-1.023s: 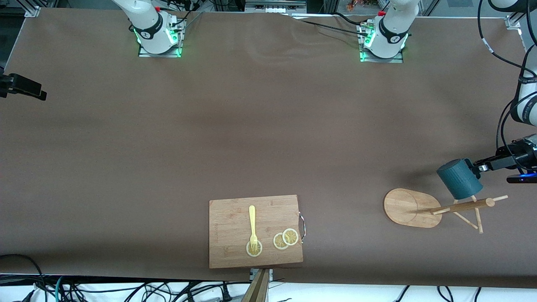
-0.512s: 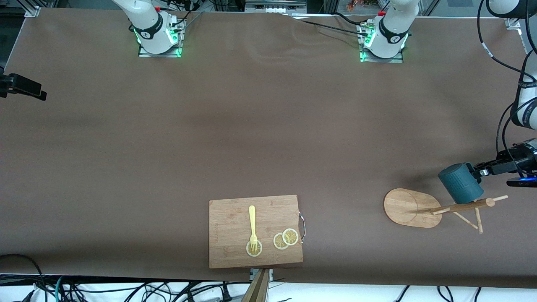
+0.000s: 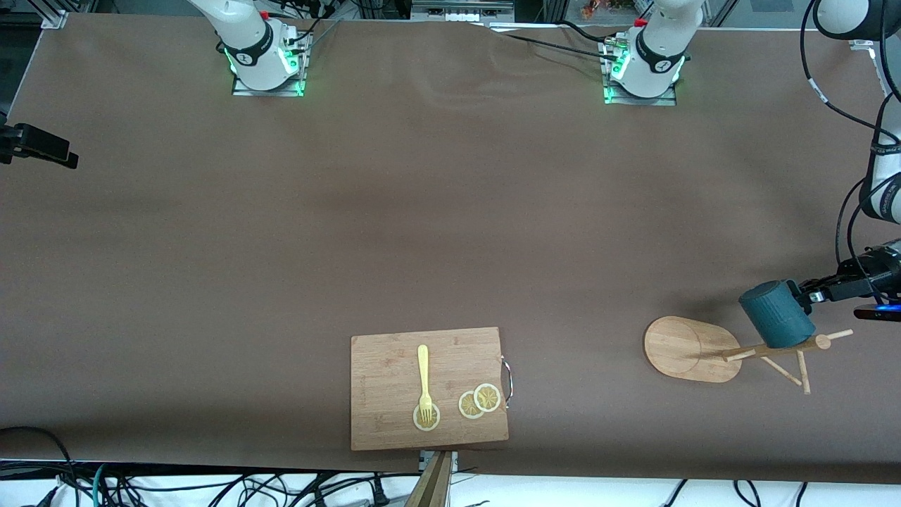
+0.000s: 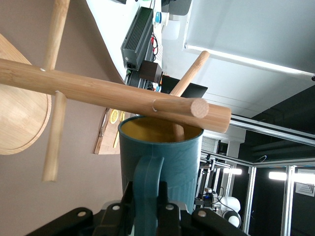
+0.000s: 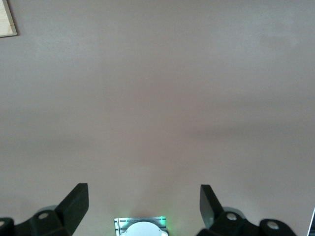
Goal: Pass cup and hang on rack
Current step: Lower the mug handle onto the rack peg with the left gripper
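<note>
- We see the left end effector pinching the handle of the cup, carrying it in the air over the rack, close to the bench edge at the left arm's end.
- In the left wrist view the left end effector has its jaws pressed tight on the cup's handle, and the cup has its yellowish mouth turned toward the rack's post.
- A peg seems to cross the cup's mouth, though from this angle we cannot tell whether it is touching the rim or just in front of it.
- The rack stands on its oval base near the bench edge closest to the front camera, at the left arm's end; its pegs are thin.
- We judge the cup stiff, glazed and fairly light, breakable if it drops. The handle is the right place to hold it, yet it is also the loop that must slide over a peg, so the grip has to leave that opening free.
- The light rack could tip or slide if the cup pushes on it.
- The right end effector waits with its fingers spread over bare bench, holding nothing.
- A cutting board with a fork and lemon slices lies at the same camera-side edge, midway along, well apart from the rack.
</note>
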Motion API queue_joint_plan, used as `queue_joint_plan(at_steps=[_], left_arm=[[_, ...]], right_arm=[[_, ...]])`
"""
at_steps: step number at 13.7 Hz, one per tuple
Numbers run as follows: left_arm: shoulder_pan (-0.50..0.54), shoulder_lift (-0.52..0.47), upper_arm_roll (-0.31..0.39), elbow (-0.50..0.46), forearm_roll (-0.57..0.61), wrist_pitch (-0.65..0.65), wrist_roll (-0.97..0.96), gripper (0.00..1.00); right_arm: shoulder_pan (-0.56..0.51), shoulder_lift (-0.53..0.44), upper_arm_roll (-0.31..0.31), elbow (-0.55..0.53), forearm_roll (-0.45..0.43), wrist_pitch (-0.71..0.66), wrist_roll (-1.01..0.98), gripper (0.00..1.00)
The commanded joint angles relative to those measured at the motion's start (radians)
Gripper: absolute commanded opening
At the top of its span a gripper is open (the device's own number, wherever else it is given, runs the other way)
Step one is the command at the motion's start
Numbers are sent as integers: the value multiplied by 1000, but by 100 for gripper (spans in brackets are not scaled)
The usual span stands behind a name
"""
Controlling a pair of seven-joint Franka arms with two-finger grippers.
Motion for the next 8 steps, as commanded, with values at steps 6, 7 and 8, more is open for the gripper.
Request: queue_joint_plan(at_steps=[6,7,8], left_arm=[[-5,27,3,49,-36,16,-32,61],[-5,24,3,49,-34,16,-32,100],[-5,24,3,47,-34,16,-32,100]], right_arm=[[-12,-6,2,-6,15,7,-1,100],[-12,-6,2,-8,15,7,-1,100],[-12,-6,1,-6,15,7,-3,100]])
